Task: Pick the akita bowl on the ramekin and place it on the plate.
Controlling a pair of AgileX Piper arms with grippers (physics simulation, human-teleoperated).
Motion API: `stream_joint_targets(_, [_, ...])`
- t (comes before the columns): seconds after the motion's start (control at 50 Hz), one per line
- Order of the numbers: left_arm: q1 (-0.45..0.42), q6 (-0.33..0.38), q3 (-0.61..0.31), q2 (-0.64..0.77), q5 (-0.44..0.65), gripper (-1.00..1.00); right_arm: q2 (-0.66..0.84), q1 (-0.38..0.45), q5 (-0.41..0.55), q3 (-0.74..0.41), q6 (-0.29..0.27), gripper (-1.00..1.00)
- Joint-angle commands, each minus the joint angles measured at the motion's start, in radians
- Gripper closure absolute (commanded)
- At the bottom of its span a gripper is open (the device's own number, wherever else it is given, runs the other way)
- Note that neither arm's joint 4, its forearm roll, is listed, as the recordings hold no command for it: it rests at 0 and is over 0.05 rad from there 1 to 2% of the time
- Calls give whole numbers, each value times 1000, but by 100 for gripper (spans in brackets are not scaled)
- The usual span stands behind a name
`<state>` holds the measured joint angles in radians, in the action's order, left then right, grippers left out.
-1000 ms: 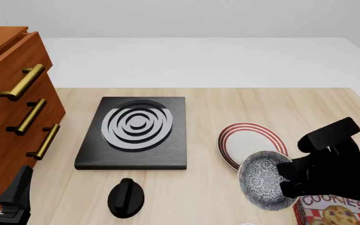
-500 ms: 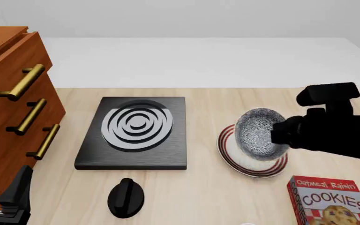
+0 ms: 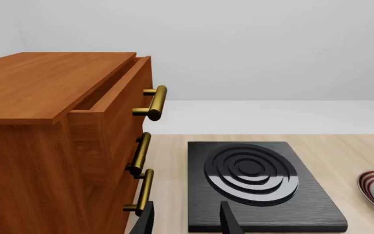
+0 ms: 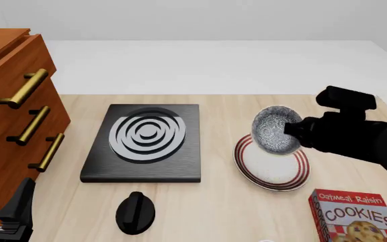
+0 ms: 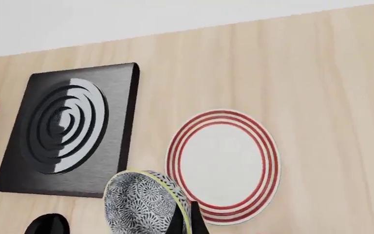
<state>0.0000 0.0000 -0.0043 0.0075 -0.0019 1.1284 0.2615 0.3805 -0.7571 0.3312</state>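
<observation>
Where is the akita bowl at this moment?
In the front view, the akita bowl hangs tilted in the right hand, above the far edge of the plate, right of the black slab.

A grey-and-black speckled bowl (image 4: 275,130) with a pale rim was seen, with a white plate (image 4: 250,170) ringed in thin red, a black slab (image 4: 143,142) bearing white rings, and a red cookie box (image 4: 356,217)

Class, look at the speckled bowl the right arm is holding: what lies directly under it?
The akita bowl is held tilted in the air by the right gripper. Under it lies the plate, white middle bare, on the table. In the front view the bowl covers part of the plate's far rim.
</observation>
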Motion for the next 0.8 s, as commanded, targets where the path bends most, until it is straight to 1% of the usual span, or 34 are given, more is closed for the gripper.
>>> stream_joint_targets(0.02, [0, 0, 0, 0, 0, -100, 63, -20, -96, 27, 83, 100])
stream_joint_targets(0.04, [0, 0, 0, 0, 0, -100, 75, -37, -103, 24, 89, 100])
stream_joint_targets(0.06, [0, 0, 0, 0, 0, -100, 78, -26, -109, 27, 99, 100])
stream_joint_targets(0.18, [0, 0, 0, 0, 0, -100, 115, -42, -134, 30, 121, 100])
stream_joint_targets(0.24, [0, 0, 0, 0, 0, -100, 140, -69, -146, 26, 115, 100])
stream_joint_targets(0.28, [0, 0, 0, 0, 0, -100, 151, -72, -153, 26, 120, 100])
stream_joint_targets(0.3, [0, 0, 0, 0, 0, -100, 165, -89, -157, 21, 116, 100])
stream_joint_targets(0.38, [0, 0, 0, 0, 0, -100, 196, -104, -171, 16, 121, 100])
stream_joint_targets(0.44, [0, 0, 0, 0, 0, -100, 216, -120, -177, 7, 112, 100])
stream_joint_targets(0.54, [0, 0, 0, 0, 0, -100, 273, -149, -208, -4, 117, 100])
stream_joint_targets(0.56, [0, 0, 0, 0, 0, -100, 286, -154, -215, -1, 128, 100])
stream_joint_targets(0.8, [0, 0, 0, 0, 0, -100, 362, -180, -266, 4, 134, 100])
